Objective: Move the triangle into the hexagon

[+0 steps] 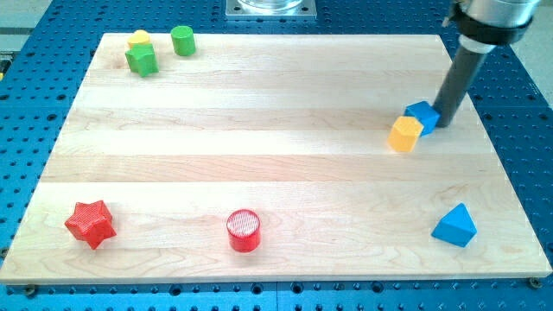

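A blue triangle block (454,226) lies near the view's bottom right corner of the wooden board (285,112). A yellow hexagon block (405,134) sits at the right, touching a small blue block (422,115) just above and to its right. My dark rod comes down from the view's top right, and my tip (442,124) rests against the right side of the small blue block. The triangle is well below the tip and apart from it.
A red star block (91,224) lies at the bottom left and a red cylinder (244,231) at bottom centre. At the top left stand a green block (141,60), a yellow block (139,39) behind it and a green cylinder (182,41).
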Controlling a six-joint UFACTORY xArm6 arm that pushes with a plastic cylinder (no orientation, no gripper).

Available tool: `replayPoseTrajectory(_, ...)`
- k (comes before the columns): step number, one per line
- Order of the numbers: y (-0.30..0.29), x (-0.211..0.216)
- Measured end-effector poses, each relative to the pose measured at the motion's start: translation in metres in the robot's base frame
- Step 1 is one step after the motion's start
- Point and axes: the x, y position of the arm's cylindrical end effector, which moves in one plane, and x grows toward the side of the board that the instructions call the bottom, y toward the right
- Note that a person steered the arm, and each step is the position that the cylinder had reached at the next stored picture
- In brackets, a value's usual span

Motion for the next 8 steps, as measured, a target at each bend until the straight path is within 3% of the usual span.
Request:
replayPoseTrajectory(1, 0.060, 0.031)
replayPoseTrajectory(2, 0.065, 0.139)
replayPoseTrajectory(3, 0.055, 0.215)
replayPoseTrajectory(4, 0.003, 0.212)
replayPoseTrajectory(5, -0.005, 0.179)
replayPoseTrajectory(7, -0.036, 0.200)
replayPoseTrajectory(8, -0.083, 0.190)
